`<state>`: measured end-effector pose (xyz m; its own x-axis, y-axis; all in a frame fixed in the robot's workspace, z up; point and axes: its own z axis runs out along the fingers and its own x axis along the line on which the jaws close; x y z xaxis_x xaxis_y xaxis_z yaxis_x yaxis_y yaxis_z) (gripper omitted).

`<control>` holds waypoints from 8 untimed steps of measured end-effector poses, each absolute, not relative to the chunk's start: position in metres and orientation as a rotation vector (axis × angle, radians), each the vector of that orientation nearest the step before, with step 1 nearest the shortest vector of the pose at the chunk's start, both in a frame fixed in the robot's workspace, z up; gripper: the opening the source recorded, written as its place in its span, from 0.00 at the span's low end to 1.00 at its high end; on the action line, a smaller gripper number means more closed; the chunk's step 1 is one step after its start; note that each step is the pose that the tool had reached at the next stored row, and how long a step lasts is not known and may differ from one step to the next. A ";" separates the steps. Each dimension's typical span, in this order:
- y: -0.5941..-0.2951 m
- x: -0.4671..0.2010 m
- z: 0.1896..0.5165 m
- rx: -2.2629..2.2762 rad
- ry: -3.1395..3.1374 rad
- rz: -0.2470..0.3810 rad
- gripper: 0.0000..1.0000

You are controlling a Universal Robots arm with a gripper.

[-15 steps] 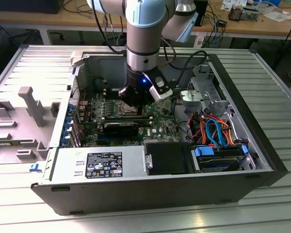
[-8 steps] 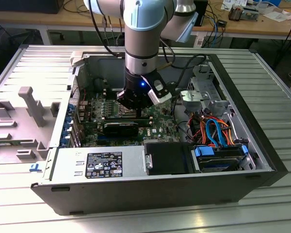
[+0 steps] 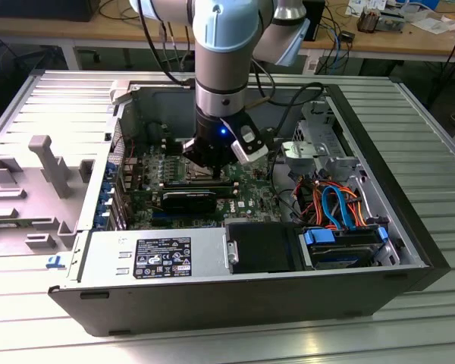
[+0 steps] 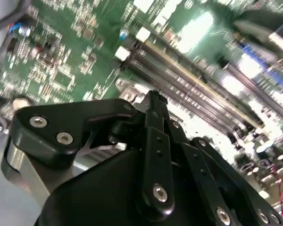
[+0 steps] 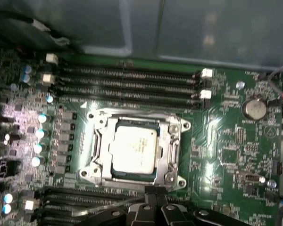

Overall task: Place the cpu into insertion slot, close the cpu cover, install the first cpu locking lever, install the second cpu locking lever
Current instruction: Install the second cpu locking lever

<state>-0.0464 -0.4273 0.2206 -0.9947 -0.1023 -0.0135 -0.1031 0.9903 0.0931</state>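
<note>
The cpu (image 5: 133, 149), a silvery square chip, lies flat in the insertion slot (image 5: 91, 173) on the green board. The cpu cover (image 5: 172, 141), a thin metal frame, lies down around the chip's edges, and the chip shows through its window. A thin metal lever bar (image 5: 132, 115) runs along one side of the socket. My gripper (image 5: 153, 190) is shut with nothing between its black fingers, its tips at the socket's edge, just beside the frame. In the second wrist view the gripper (image 4: 153, 97) points down at the board. In the exterior view the gripper (image 3: 205, 165) reaches into the open computer case.
Long black memory slots (image 5: 127, 82) flank the socket on two sides. A coin battery (image 5: 253, 108) sits on the board. The case holds a power supply (image 3: 155, 258), a black card (image 3: 189, 200) and orange and blue cables (image 3: 335, 206). A grey fixture (image 3: 49, 163) stands at the exterior view's left.
</note>
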 end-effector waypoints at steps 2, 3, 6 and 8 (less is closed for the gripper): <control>-0.433 -0.047 0.221 -0.161 3.121 0.198 0.11; -0.440 -0.047 0.221 -0.161 3.120 0.202 0.11; -0.445 -0.049 0.221 -0.161 3.116 0.249 0.11; -0.446 -0.052 0.221 -0.160 3.108 0.312 0.11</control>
<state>-0.0516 -0.4463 0.2206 -0.9946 -0.1005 -0.0243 -0.1033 0.9749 0.1973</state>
